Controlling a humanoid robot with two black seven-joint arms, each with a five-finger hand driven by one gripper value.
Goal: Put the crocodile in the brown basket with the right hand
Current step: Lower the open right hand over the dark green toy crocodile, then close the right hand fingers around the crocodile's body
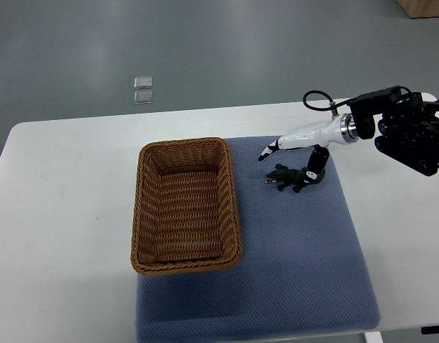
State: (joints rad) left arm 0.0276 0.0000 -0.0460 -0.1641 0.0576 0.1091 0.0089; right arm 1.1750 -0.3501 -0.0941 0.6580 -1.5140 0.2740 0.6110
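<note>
The right hand (305, 143) spreads wide over the crocodile (287, 177), right of the empty brown basket (227, 207), so grabbing and dropping look left to do.

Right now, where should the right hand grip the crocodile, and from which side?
Take the crocodile across its mid-body, coming down from above on the right. It lies flat on the mat, long and narrow, running roughly left-right, so the trunk likely fits between fingers better than either end. The right hand is spread open over its mid-body.
</note>
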